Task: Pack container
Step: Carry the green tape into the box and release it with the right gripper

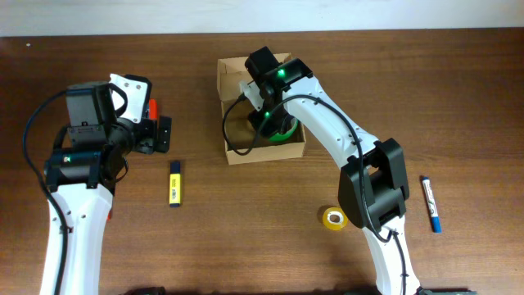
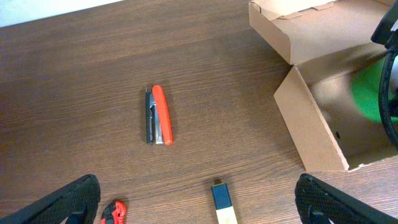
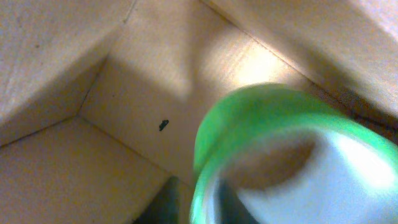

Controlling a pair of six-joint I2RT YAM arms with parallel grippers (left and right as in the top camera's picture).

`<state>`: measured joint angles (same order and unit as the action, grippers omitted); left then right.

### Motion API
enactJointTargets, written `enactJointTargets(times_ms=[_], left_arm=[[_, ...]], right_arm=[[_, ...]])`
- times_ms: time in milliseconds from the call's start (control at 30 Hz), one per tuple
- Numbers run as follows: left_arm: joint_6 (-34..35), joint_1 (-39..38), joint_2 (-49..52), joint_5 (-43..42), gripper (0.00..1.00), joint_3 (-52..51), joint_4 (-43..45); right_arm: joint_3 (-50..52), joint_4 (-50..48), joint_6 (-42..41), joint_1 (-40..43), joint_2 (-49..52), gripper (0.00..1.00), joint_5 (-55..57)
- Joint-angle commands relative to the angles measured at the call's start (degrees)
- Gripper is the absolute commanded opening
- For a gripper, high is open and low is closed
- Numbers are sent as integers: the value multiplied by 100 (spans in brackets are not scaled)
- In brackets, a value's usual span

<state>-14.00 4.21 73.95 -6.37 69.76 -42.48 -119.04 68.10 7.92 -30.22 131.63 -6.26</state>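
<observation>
The tan cardboard container (image 1: pixel 232 152) stands open at the table's far middle, its flap lid folded back. It also shows in the left wrist view (image 2: pixel 314 124) and the right wrist view (image 3: pixel 118 93). My right gripper (image 1: pixel 270 119) reaches down inside it, opening on the wall of a green tape roll (image 1: pixel 288 132), which fills the right wrist view (image 3: pixel 249 112) close above the box floor; the fingers (image 3: pixel 196 205) are letting go of its rim. My left gripper (image 1: pixel 161 133) hangs open and empty over the table left of the box (image 2: pixel 198 198).
A red stapler (image 2: pixel 159 115) lies on the table left of the box. A yellow highlighter with a blue cap (image 1: pixel 174 182) lies nearer the front. A small red-and-black item (image 2: pixel 114 211) lies by the left finger. A yellow tape roll (image 1: pixel 334 219) and a blue marker (image 1: pixel 431 203) lie front right.
</observation>
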Motion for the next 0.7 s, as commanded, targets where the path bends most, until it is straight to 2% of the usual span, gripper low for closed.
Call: enactJointTargets(times_ms=[0, 33, 200, 400, 567, 667], left_arm=[[-109, 20, 24, 20, 99, 90, -2], [-109, 20, 24, 20, 99, 90, -2], [-111, 20, 24, 22, 99, 90, -2], [-111, 20, 24, 22, 99, 90, 0], [-114, 20, 24, 26, 99, 90, 0], [-118, 20, 24, 50, 99, 90, 0]], right_arm=[[-98, 7, 2, -57, 96, 40, 103], [-98, 26, 2, -57, 96, 47, 107], [-461, 474, -90, -50, -28, 47, 120], [-2653, 1502, -505, 236, -302, 53, 1423], [-2758, 2223, -911, 1141, -369, 53, 1735], [-2330, 2118, -951, 1449, -901, 54, 1709]])
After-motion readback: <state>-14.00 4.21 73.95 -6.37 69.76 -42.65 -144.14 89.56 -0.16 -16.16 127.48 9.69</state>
